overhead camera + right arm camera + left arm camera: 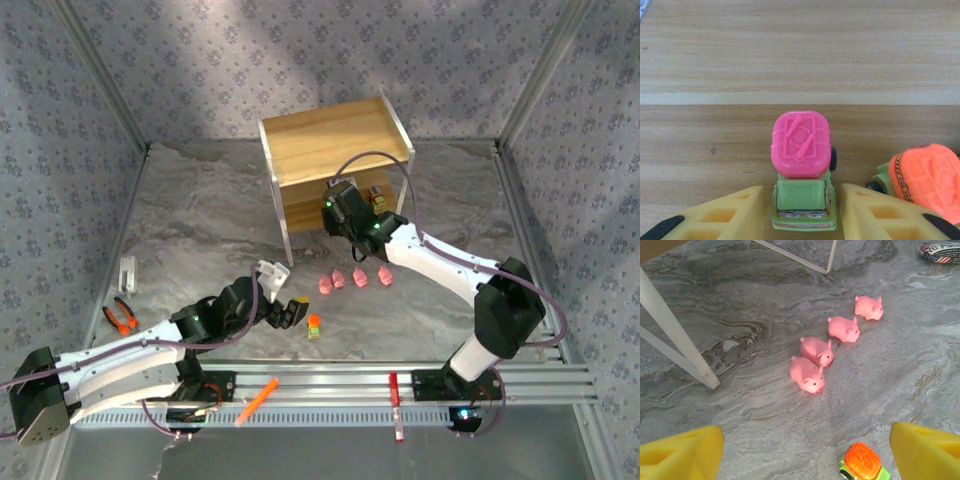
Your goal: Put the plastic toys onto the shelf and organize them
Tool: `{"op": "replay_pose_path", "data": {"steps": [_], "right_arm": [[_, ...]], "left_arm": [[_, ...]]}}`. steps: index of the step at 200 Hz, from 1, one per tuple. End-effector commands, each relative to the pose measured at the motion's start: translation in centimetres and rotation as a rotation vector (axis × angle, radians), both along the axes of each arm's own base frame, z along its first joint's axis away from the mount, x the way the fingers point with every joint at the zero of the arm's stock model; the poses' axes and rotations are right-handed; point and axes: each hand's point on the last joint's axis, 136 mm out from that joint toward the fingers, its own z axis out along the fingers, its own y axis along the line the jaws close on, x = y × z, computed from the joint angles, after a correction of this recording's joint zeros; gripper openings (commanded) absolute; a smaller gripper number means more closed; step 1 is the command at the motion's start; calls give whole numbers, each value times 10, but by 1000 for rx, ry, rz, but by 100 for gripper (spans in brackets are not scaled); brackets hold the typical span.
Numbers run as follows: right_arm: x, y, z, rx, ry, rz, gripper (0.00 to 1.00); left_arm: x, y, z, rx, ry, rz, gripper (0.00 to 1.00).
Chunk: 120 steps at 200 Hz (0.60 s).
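right pincer [802, 216] straddles magenta-topped toy [801, 147] on shelf board [800, 50]

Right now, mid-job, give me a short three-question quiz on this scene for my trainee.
1. How many pigs lie on the table?
2. True or false: the magenta-topped toy stands on a shelf board, between the right gripper's fingers.
3. What sits between the open left gripper's fingers? A) pig; B) orange-topped toy; C) nothing.
Key: 1 four; 2 true; 3 C.
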Motion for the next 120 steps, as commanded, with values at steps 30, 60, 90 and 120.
{"op": "replay_pose_path", "data": {"steps": [30, 60, 90, 120], "right_arm": [[-1, 0, 19, 5, -31, 6, 46], [-3, -1, 22, 5, -37, 4, 48], [-5, -2, 26, 7, -43, 7, 50], [-8, -1, 29, 7, -50, 10, 50]], "left_arm": [[1, 0, 0, -3, 8, 3, 86], [1, -1, -2, 3, 15, -1, 86], [1, -2, -3, 6, 19, -5, 86], [1, -2, -3, 5, 19, -5, 86]]}}
